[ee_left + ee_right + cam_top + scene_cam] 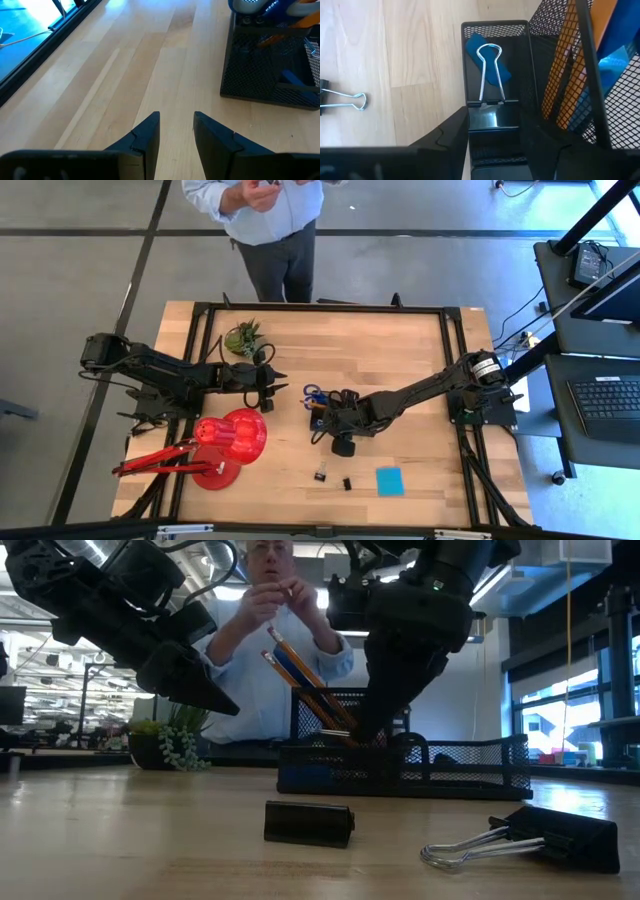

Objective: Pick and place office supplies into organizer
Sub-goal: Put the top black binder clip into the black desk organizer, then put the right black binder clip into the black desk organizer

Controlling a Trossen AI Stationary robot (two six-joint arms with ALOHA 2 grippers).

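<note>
A small black binder clip is held between the fingers of the right gripper, its wire handles pointing forward over the low front compartment of the organizer, where a blue eraser already lies on the floor of the tray. The organizer is placed near the middle of the table, slightly toward the right arm's side, and pencils and scissors are seen standing in its taller mesh part. Two further binder clips are left on the bare wood toward the near edge of the table, one lying flat and one with its wire loops stretched out, and a cyan note pad is set just beside them toward the right near corner. The left gripper is held with its fingers slightly apart and nothing between them, hovering over bare wood beside the organizer, close to the green plant and the red lamp. Each clip is judged to be light, rigid and springy, with smooth painted steel that could slip under a shallow pinch; it is best taken across the flat black body, not by the thin wire loops, which swing freely. A person is standing beyond the far edge of the table.
</note>
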